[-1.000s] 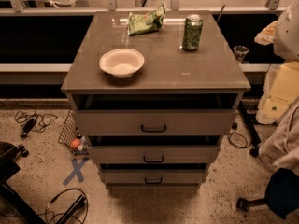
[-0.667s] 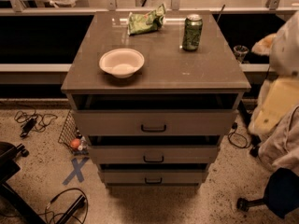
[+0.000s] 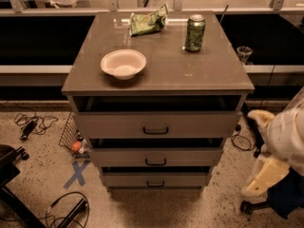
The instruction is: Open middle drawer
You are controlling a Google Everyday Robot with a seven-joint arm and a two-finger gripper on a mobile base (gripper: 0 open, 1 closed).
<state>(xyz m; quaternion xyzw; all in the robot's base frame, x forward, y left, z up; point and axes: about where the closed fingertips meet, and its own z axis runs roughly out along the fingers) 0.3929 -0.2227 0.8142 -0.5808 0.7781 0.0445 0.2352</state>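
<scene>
The grey-brown cabinet (image 3: pixel 156 75) has three stacked drawers. The middle drawer (image 3: pixel 190 156) is the second one, with a small dark bail handle (image 3: pixel 156 162) at its centre and a dark gap above its front. The taller top drawer (image 3: pixel 199 125) is above it and the lowest drawer (image 3: pixel 185 180) below. My gripper (image 3: pixel 259 182) is the cream piece at the lower right. It hangs beside the cabinet's right side, clear of all the handles and touching nothing.
On the cabinet top stand a white bowl (image 3: pixel 123 63), a green can (image 3: pixel 195 33) and a green snack bag (image 3: pixel 148 22). Cables (image 3: pixel 33 125) and a blue tape cross (image 3: pixel 77 173) lie on the floor to the left. A chair base (image 3: pixel 251 206) is at the lower right.
My arm and gripper have come down along the right edge, from beside the cabinet top to the level of the drawers. The drawers have not moved.
</scene>
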